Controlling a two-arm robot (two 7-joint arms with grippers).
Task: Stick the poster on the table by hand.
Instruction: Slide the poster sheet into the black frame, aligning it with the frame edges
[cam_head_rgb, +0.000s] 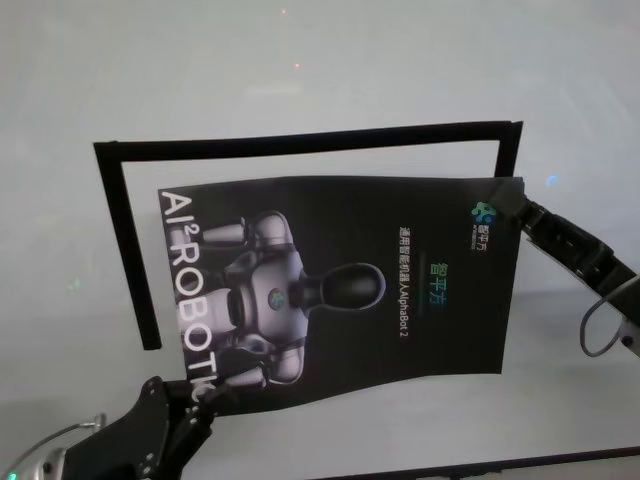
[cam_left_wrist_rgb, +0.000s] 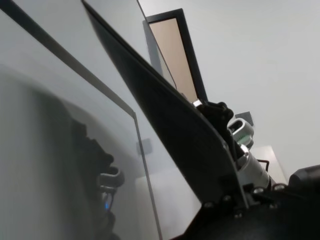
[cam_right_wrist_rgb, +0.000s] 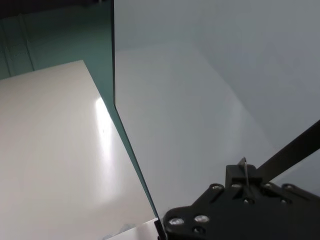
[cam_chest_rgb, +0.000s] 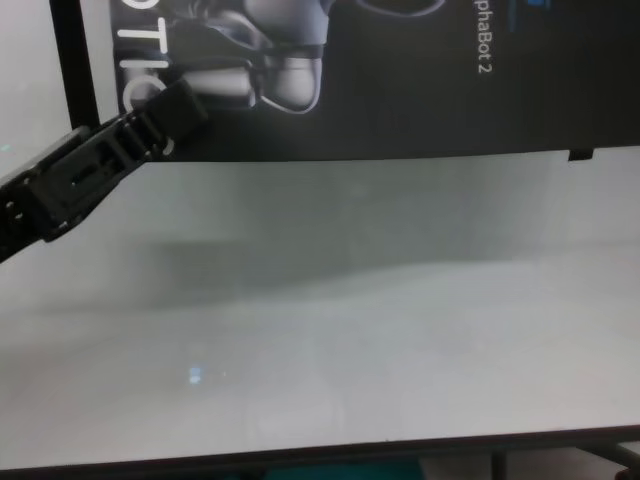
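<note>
Poster (cam_head_rgb: 340, 290) held above table (cam_head_rgb: 300, 80) by left gripper (cam_head_rgb: 195, 395) at 7 o'clock, right gripper (cam_head_rgb: 515, 205) at 2 o'clock, jaws clamped on it; sticking not yet done.

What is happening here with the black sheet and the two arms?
The robot holds the poster over the table with both arms. The left pincer grips its near left corner and the right pincer grips the far right corner. The poster is held over a black tape outline marked on the table. In the left wrist view the sheet looks lifted and tilted, so it is not pressed flat yet.
</note>
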